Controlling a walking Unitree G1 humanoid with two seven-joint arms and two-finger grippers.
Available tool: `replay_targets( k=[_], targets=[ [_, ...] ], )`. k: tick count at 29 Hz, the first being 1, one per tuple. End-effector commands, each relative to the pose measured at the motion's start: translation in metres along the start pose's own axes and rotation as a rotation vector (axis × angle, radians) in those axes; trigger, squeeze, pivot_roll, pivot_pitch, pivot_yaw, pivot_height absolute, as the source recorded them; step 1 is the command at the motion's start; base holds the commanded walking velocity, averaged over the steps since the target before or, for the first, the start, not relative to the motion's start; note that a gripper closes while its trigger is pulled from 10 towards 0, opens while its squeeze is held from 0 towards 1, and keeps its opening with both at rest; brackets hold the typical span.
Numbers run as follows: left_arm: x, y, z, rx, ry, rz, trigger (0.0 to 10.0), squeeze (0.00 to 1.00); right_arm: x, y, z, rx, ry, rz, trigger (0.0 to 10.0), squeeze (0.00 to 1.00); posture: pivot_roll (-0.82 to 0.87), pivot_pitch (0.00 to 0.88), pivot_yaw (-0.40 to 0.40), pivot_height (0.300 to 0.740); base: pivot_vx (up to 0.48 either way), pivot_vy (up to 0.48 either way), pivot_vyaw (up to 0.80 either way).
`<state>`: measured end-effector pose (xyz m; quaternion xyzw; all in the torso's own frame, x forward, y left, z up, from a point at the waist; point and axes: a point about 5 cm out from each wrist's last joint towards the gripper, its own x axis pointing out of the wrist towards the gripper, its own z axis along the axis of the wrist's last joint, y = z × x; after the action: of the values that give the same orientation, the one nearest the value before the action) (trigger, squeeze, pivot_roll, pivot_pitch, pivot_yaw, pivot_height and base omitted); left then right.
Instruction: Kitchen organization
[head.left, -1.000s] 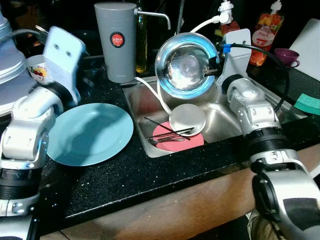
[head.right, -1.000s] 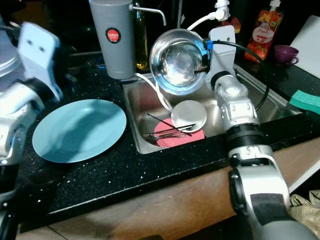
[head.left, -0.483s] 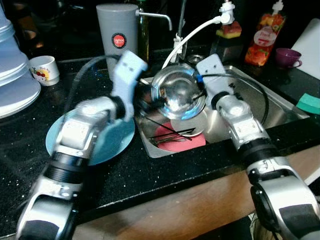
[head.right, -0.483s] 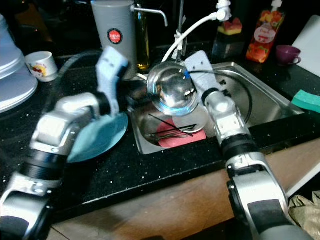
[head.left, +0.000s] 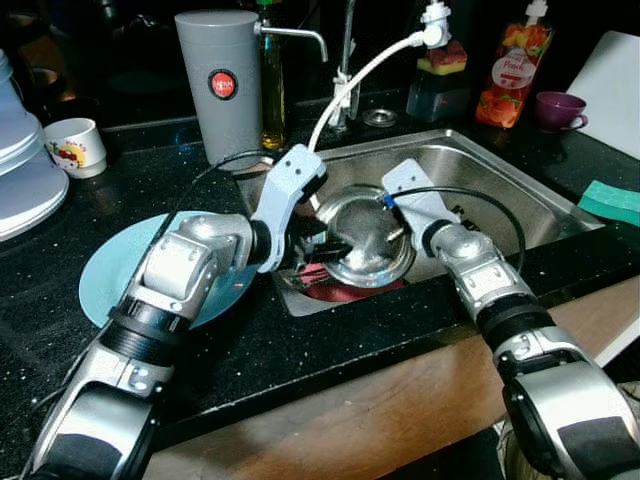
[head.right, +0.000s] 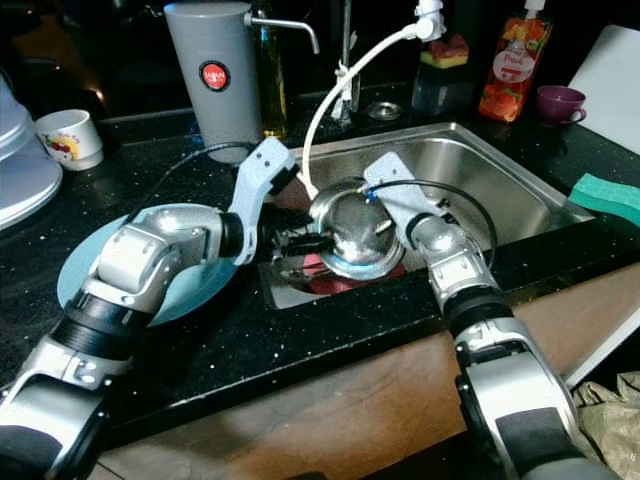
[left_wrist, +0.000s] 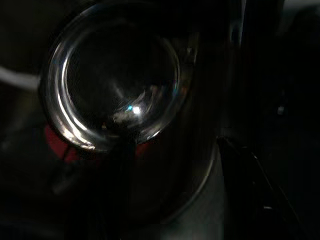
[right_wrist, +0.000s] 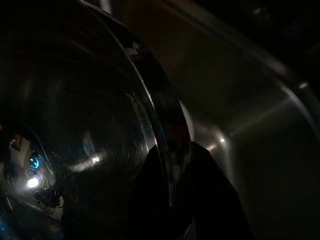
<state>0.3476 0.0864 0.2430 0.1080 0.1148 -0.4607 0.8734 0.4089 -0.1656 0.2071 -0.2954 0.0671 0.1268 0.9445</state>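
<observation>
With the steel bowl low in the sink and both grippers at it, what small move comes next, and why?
Probably close the left gripper on the shiny steel bowl's near rim: the right gripper pinches its far rim, holding it tilted over the red plate in the steel sink.

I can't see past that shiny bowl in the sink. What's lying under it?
Under the steel bowl, held by the right gripper, a red plate peeks out at the front. The rest of the sink floor beneath is covered.

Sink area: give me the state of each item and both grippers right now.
Steel bowl: tilted over the sink, rim pinched by right gripper.
Left gripper: at the bowl's rim, grip unclear.
Red plate: flat in sink.
Blue plate: flat on counter.
</observation>
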Motion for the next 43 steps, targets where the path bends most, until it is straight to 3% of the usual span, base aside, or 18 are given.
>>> replay_targets(
  k=[1,6,12,13,15,16,17,18,19,24,26,27,29,31,33,34,39,43],
  targets=[
    [-0.001,0.001,-0.007,0.0,0.043,0.002,10.0,0.0,0.001,0.004,-0.001,0.001,0.007,0.016,10.0,0.0,0.04,0.081,0.009,0.74,0.0,0.0,0.0],
    [-0.001,0.004,-0.016,-0.011,0.099,0.037,10.0,0.0,0.002,0.013,-0.002,0.025,0.014,0.058,10.0,0.0,0.04,0.076,0.01,0.74,0.0,0.0,0.0],
    [0.002,0.004,-0.008,0.011,0.033,0.079,10.0,0.0,0.002,0.019,-0.002,0.034,0.013,0.083,10.0,0.0,0.04,0.078,0.011,0.74,0.0,0.0,0.0],
    [0.001,0.006,-0.004,-0.003,-0.001,0.097,10.0,0.0,0.002,0.019,-0.002,0.035,0.013,0.084,10.0,0.35,0.04,0.077,0.011,0.74,0.0,0.0,0.0],
    [0.001,0.006,-0.004,-0.003,-0.001,0.097,10.0,0.0,0.002,0.019,-0.002,0.035,0.013,0.084,10.0,0.35,0.04,0.077,0.011,0.74,0.0,0.0,0.0],
    [0.0,0.008,0.0,-0.009,-0.029,0.117,10.0,0.0,0.002,0.018,-0.002,0.037,0.013,0.084,10.0,1.0,0.04,0.077,0.011,0.74,0.0,0.0,0.0],
    [-0.002,0.011,0.003,-0.013,-0.055,0.139,10.0,0.0,0.002,0.017,-0.001,0.034,0.01,0.075,10.0,1.0,0.04,0.077,0.011,0.74,0.0,0.0,0.0],
    [-0.004,0.014,0.008,-0.017,-0.088,0.164,10.0,0.0,0.002,0.016,0.0,0.033,0.006,0.068,10.0,0.19,0.04,0.077,0.01,0.74,0.0,0.0,0.0],
    [-0.006,0.015,0.011,-0.019,-0.112,0.183,10.0,0.0,0.002,0.015,0.002,0.032,0.002,0.061,10.0,0.0,0.04,0.077,0.01,0.74,0.0,0.0,0.0],
    [-0.028,0.032,0.034,-0.167,-0.294,0.294,10.0,0.0,0.001,0.005,0.021,0.074,-0.091,0.006,10.0,0.0,0.04,0.079,0.01,0.74,0.0,0.0,0.0],
    [-0.052,0.048,0.041,-0.194,-0.344,0.402,10.0,0.0,0.0,0.0,0.036,0.124,-0.175,-0.017,10.0,0.0,0.04,0.082,0.011,0.74,0.0,0.0,0.0],
    [-0.072,0.058,0.042,-0.175,-0.338,0.488,10.0,0.0,-0.001,-0.003,0.047,0.187,-0.24,-0.037,10.0,0.0,0.05,0.083,0.007,0.74,0.0,0.0,0.0],
    [-0.086,0.065,0.043,-0.16,-0.333,0.547,10.0,0.0,-0.002,-0.006,0.054,0.231,-0.282,-0.051,10.0,0.0,0.05,0.082,0.006,0.74,0.0,0.0,0.0],
    [-0.124,0.077,0.036,-0.137,-0.281,0.688,10.0,0.0,-0.005,-0.009,0.075,0.434,-0.381,-0.019,10.0,0.0,0.05,0.083,0.004,0.74,0.0,0.0,0.0],
    [-0.148,0.081,0.03,-0.132,-0.243,0.76,10.0,0.0,-0.006,-0.004,0.088,0.579,-0.421,0.062,10.0,0.0,0.06,0.079,-0.004,0.74,0.0,0.0,0.0],
    [-0.148,0.081,0.03,-0.132,-0.243,0.76,10.0,0.0,-0.006,-0.004,0.088,0.579,-0.421,0.062,10.0,0.0,0.06,0.079,-0.004,0.74,0.0,0.0,0.0],
    [-0.193,0.084,0.002,-0.174,-0.134,0.894,10.0,0.0,-0.003,0.02,0.096,0.626,-0.403,0.202,10.0,0.0,0.06,0.075,-0.015,0.74,0.0,0.0,0.0],
    [-0.209,0.083,-0.012,-0.21,-0.074,0.927,10.0,0.0,-0.001,0.027,0.098,0.611,-0.392,0.229,10.0,0.0,0.07,0.076,-0.026,0.74,0.0,0.0,0.0]
  ],
)
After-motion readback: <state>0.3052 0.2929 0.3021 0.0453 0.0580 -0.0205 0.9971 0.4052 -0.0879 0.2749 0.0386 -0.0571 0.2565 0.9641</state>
